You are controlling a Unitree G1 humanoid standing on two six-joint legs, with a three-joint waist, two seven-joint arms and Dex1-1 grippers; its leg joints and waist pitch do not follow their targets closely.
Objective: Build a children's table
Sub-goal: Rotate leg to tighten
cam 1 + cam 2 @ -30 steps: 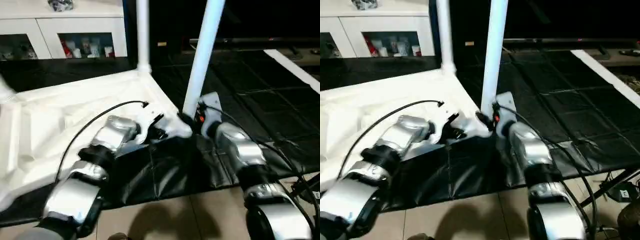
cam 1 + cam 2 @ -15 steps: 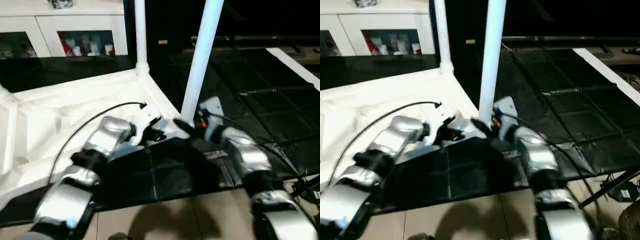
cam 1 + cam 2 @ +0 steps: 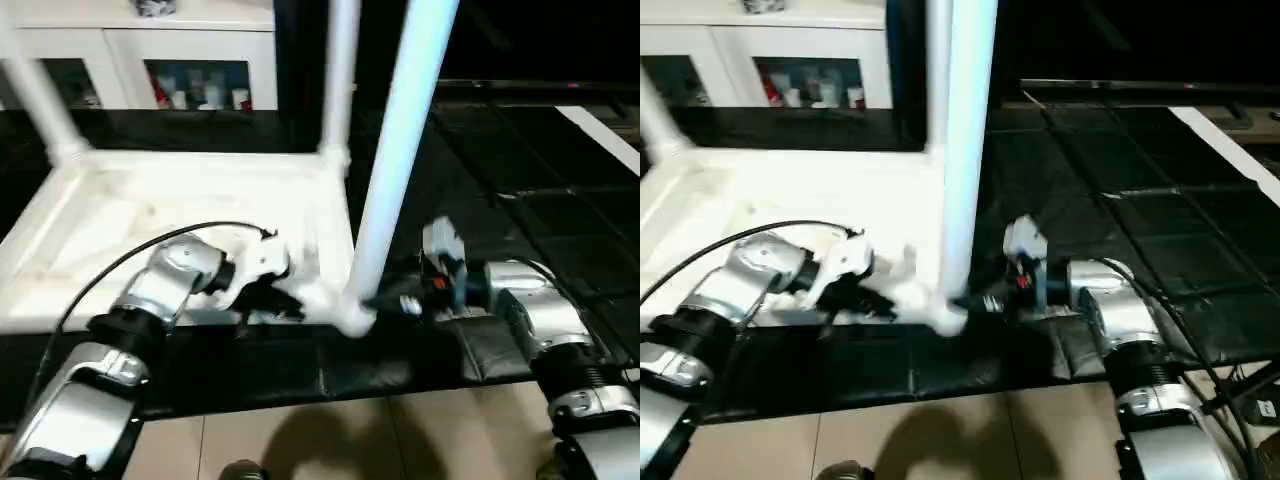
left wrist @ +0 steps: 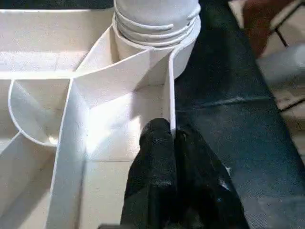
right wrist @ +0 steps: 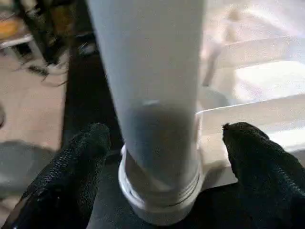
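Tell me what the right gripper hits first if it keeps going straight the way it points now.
Most likely the near table leg: the right gripper is open, its fingers either side of the leg just above its threaded base. Depth is unclear, but the leg looks very close.

A white glass-door cabinet (image 3: 130, 50) stands at the back, with small bottles and jars (image 3: 198, 97) behind its panes and a dark object (image 3: 155, 7) on its top. A black quilted mat (image 3: 1110, 170) spreads over the floor in front of the cabinet. Beige floor tiles (image 3: 970, 440) border the mat's near edge, farthest from the cabinet.
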